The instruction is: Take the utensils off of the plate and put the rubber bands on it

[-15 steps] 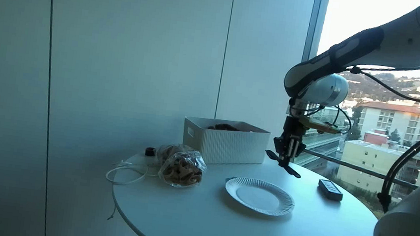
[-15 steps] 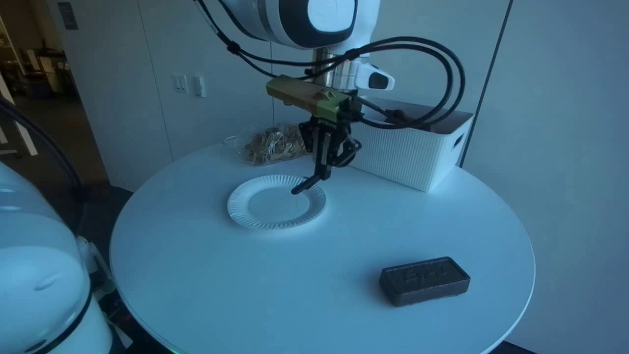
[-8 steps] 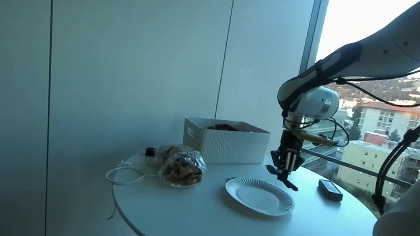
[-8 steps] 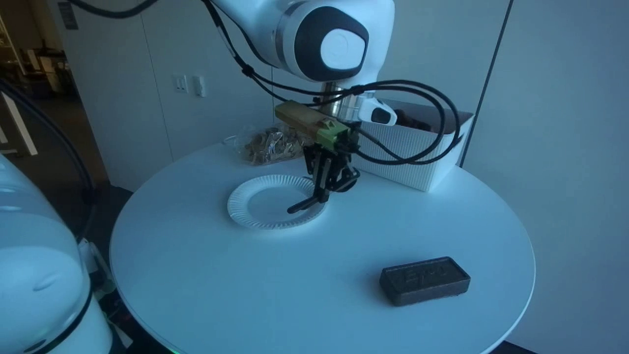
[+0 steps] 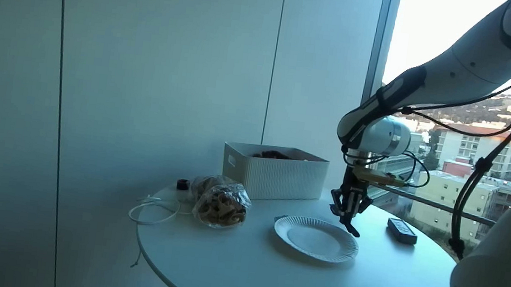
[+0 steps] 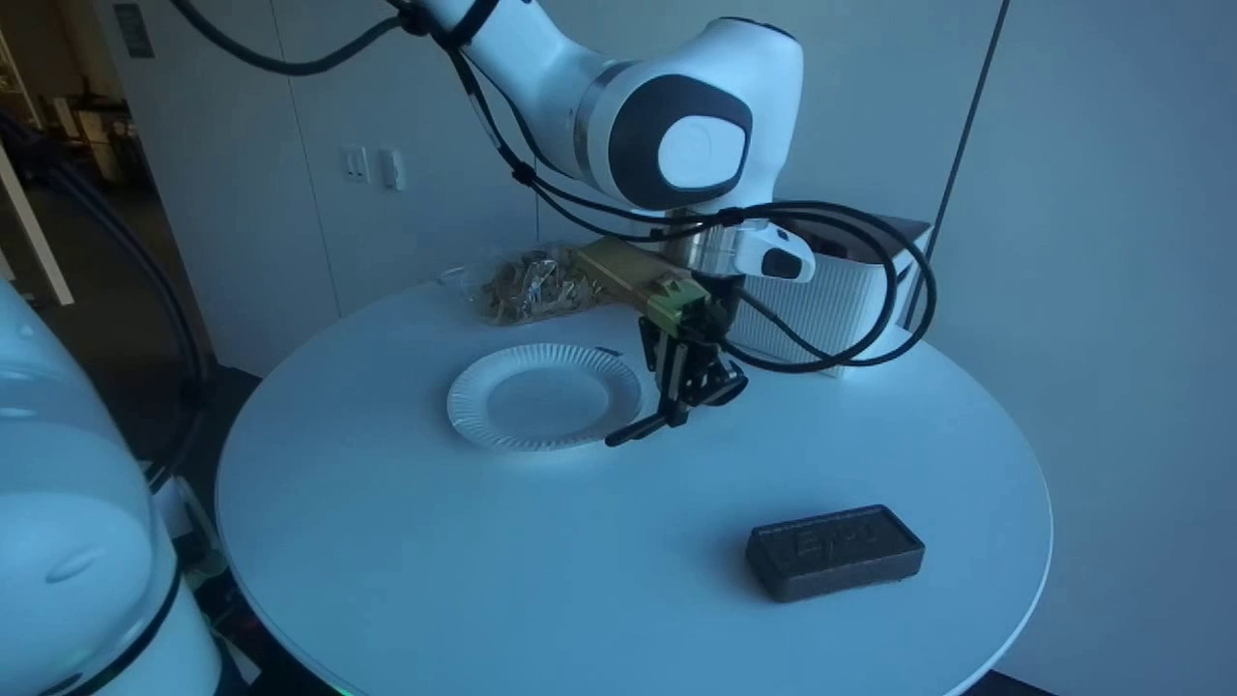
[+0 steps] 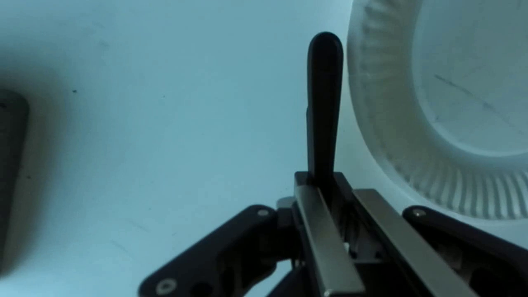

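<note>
My gripper (image 7: 319, 179) is shut on a black utensil (image 7: 324, 103), whose handle sticks out past the fingertips. In both exterior views the utensil (image 5: 352, 229) (image 6: 638, 428) is low over the table, beside the plate's rim. I cannot tell whether it touches the table. The white paper plate (image 5: 317, 239) (image 6: 546, 398) has nothing lying on it; part of it shows at right in the wrist view (image 7: 387, 111). The tan rubber bands (image 5: 223, 208) (image 6: 536, 287) are in a clear plastic bag at the table's far side, away from the gripper.
A white ribbed bin (image 5: 287, 181) with dark contents stands behind the plate. A dark eraser-like block (image 5: 402, 231) (image 6: 836, 553) lies on the table. A white cord (image 5: 153, 221) and a small dark-capped item (image 5: 183, 184) are near the bag. A flat dark piece (image 5: 280, 218) shows at the plate's edge.
My gripper has come down with the utensil and shifted sideways, from appearing over the plate to beside its rim. The plate, bag, bin and block have not moved.
</note>
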